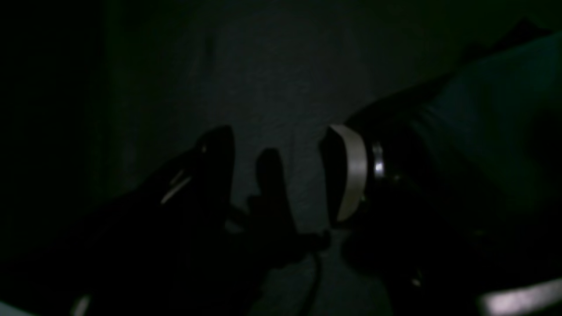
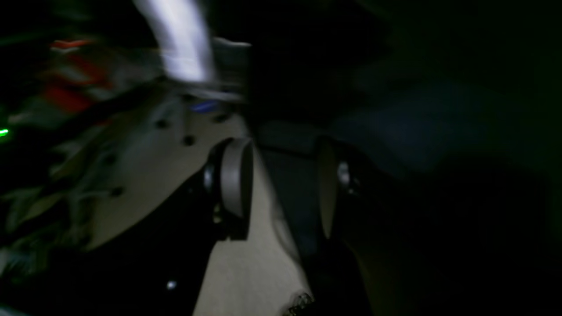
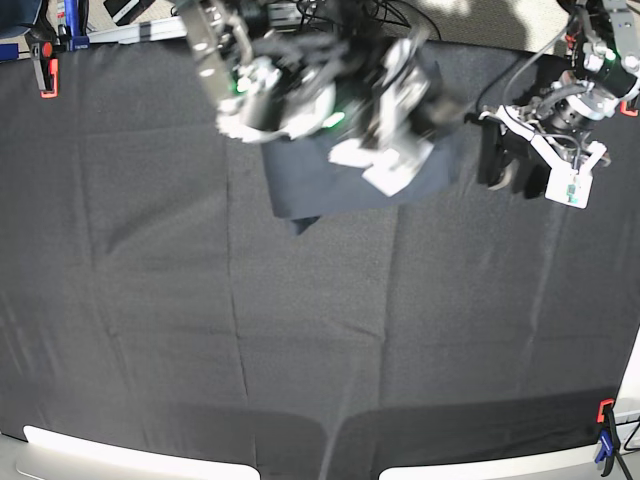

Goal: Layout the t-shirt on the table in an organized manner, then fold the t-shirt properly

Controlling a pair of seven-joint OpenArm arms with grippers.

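Note:
The dark t-shirt [image 3: 330, 185] lies as a compact folded bundle at the far middle of the black-clothed table [image 3: 300, 340]. My right gripper [image 3: 385, 160] hovers over the bundle's right part, blurred by motion. In the right wrist view that right gripper [image 2: 283, 188] is open, and a dark strip of the table's black cloth shows beyond its fingers [image 2: 237, 184]. My left gripper [image 3: 505, 175] stands just right of the bundle. Up close, the left gripper [image 1: 285, 171] is open and empty over the cloth, with the t-shirt [image 1: 496, 109] to its right.
A red clamp [image 3: 45, 70] holds the cloth at the far left corner, and a red and blue clamp [image 3: 605, 440] sits at the near right corner. Cables and gear [image 3: 330, 15] lie beyond the table's far edge. The pale table edge [image 3: 120, 455] runs along the front.

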